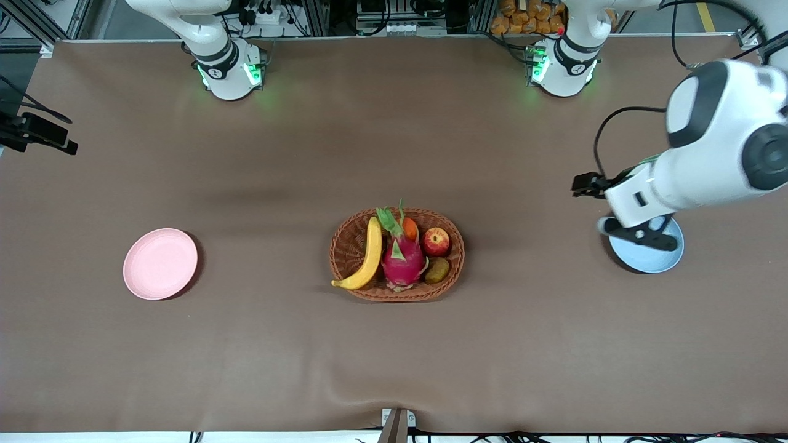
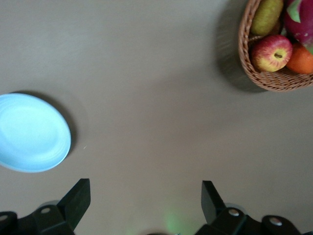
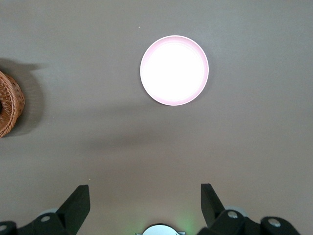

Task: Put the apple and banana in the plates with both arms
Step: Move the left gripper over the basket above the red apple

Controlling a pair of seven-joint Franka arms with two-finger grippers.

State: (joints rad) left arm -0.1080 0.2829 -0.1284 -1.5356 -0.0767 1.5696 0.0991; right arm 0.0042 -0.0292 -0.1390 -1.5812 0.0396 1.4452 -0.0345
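The apple (image 1: 436,241) and the banana (image 1: 368,255) lie in a brown wicker basket (image 1: 337,243) at the table's middle. The apple also shows in the left wrist view (image 2: 272,53). The pink plate (image 1: 160,263) lies empty toward the right arm's end and shows in the right wrist view (image 3: 174,70). The blue plate (image 1: 652,261) lies empty toward the left arm's end and shows in the left wrist view (image 2: 29,134). My left gripper (image 1: 640,234) hovers open and empty over the blue plate's edge (image 2: 145,185). My right gripper (image 3: 145,188) is open and empty, high over bare table; it shows at the front view's left edge.
The basket also holds a magenta dragon fruit (image 1: 403,258), a small orange fruit (image 1: 410,229) and a brown-green kiwi-like fruit (image 1: 437,269). The basket's rim shows in the left wrist view (image 2: 243,44) and the right wrist view (image 3: 10,105). Brown cloth covers the table.
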